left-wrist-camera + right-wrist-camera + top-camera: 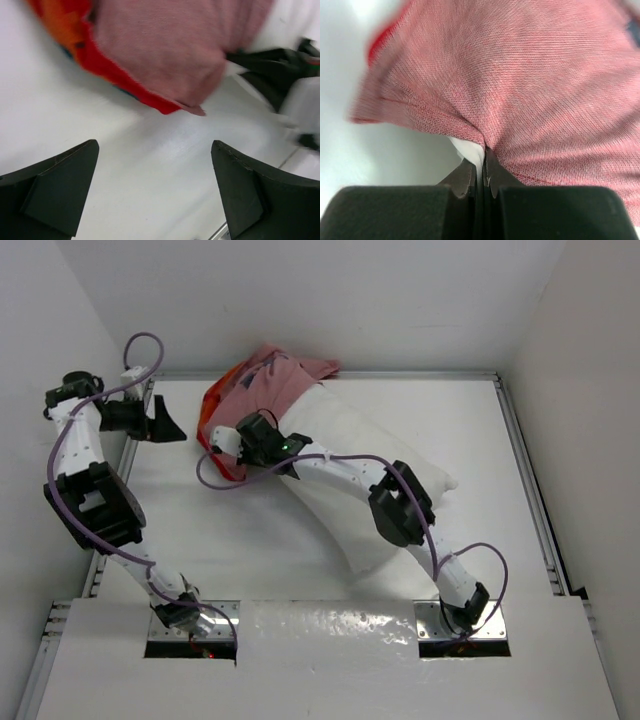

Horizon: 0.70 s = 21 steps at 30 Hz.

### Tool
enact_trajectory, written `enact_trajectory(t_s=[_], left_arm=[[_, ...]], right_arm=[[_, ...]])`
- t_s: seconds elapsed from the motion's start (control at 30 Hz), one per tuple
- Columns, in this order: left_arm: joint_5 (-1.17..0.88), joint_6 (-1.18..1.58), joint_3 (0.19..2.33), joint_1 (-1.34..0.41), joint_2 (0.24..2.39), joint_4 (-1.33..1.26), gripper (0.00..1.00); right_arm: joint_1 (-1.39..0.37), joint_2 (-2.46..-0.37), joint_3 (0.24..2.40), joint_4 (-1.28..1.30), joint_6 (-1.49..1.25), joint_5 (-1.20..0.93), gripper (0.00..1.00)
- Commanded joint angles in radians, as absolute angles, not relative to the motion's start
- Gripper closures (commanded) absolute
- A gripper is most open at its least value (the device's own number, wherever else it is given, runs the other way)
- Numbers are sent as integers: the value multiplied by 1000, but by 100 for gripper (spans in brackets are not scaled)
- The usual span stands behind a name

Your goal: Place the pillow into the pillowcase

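The white pillow (350, 455) lies slantwise across the middle of the table, its far end tucked under the bunched pillowcase (262, 380), which is red outside and faded pink inside. My right gripper (228, 448) reaches over the pillow to the pillowcase's front edge. In the right wrist view the right gripper (482, 170) is shut on a fold of the pink pillowcase (520, 75), with a sliver of white pinched alongside. My left gripper (165, 426) hovers open at the table's left edge. Its fingers (60, 190) stand wide over bare table, short of the pillowcase (160, 50).
A metal rail (525, 480) frames the white table, with walls close behind and on both sides. The right arm's black wrist (280, 80) shows at the right of the left wrist view. Purple cables (230, 480) trail from both arms.
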<state>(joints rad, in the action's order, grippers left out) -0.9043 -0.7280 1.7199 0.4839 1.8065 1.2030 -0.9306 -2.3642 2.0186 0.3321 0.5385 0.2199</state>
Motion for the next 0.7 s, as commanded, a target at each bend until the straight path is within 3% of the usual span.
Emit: enact_trajectory(t_s=[0.0,0.1,0.3,0.37,0.53,0.67], left_arm=[[-949,-565,1742,622,1822,1071,7],[-1038,-489,1817,777,1854,1039,11],[-993,-514,1913,801,1815,1014,12],[-999,-459,1902,801,1758,913,12],[-918,-380,1888,715,1658,759,16],[-824,-468,1927,498,1693,853,27]], right_arm=[[-948,-2160,2054,62,249,-41,100],[-950,-2103,2098,-50,16,-199,100],[-934,-1941,1964,-347,-285,-339,100],[-896,-1887,1812,-443,-447,-330,100],[-606,-1825,1397,-741,-913,-278,100],[-441,-1841,1131,-871,-957,-288,100]])
